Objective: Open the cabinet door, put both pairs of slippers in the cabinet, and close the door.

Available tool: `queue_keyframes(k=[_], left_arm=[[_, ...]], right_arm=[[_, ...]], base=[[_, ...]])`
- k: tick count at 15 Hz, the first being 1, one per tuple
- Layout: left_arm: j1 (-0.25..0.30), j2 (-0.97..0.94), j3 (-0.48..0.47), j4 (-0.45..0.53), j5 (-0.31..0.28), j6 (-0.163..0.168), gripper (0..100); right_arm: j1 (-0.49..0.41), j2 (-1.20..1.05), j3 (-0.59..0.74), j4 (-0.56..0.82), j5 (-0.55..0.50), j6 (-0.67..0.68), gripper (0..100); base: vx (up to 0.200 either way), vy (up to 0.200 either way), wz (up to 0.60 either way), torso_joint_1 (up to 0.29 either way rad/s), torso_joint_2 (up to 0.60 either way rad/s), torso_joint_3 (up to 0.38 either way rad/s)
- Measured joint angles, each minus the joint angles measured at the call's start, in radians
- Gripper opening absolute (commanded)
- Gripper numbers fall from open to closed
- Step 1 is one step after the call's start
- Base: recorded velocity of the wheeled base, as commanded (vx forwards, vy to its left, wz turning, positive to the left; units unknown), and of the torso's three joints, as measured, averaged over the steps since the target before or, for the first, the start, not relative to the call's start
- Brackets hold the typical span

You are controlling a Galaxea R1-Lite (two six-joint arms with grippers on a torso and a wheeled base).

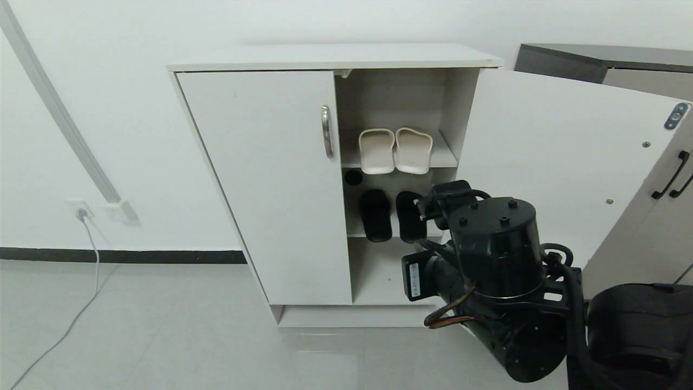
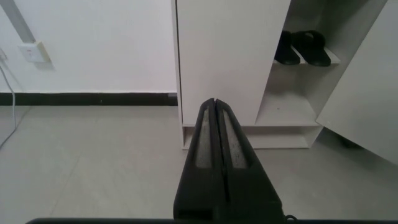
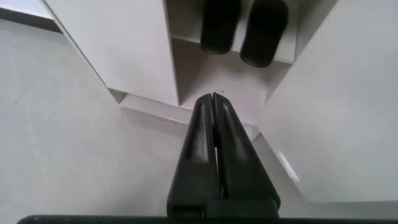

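Observation:
The white cabinet (image 1: pixel 254 179) stands against the wall with its left door closed and its right door (image 1: pixel 557 162) swung wide open. A white pair of slippers (image 1: pixel 395 150) lies on the upper shelf. A black pair of slippers (image 1: pixel 375 215) lies on the shelf below, also seen as black slippers (image 2: pixel 303 48) and black slippers (image 3: pixel 242 25). My right gripper (image 3: pixel 214 96) is shut and empty, low in front of the open compartment below the black pair. My left gripper (image 2: pixel 214 101) is shut and empty, above the floor facing the closed left door.
A grey cabinet (image 1: pixel 649 179) stands right behind the open door. A wall socket (image 1: pixel 81 214) with a cable trailing over the floor is at the left. Bare tiled floor (image 1: pixel 162 336) lies in front of the cabinet.

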Motion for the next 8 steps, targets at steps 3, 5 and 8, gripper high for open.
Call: queue_keyframes(k=[3,5,8], left_arm=[[0.0,0.0,0.0,0.0,0.0,0.0,0],[0.0,0.0,0.0,0.0,0.0,0.0,0],[0.0,0.0,0.0,0.0,0.0,0.0,0]], right_arm=[[-0.01,-0.001,0.045,-0.087,0.003,-0.041,0],[-0.014,0.001,0.073,-0.124,0.03,-0.062,0],[-0.014,0.004,0.086,-0.129,0.033,-0.064,0]], base=[[0.0,0.0,0.0,0.0,0.0,0.0],[0.0,0.0,0.0,0.0,0.0,0.0],[0.0,0.0,0.0,0.0,0.0,0.0]])
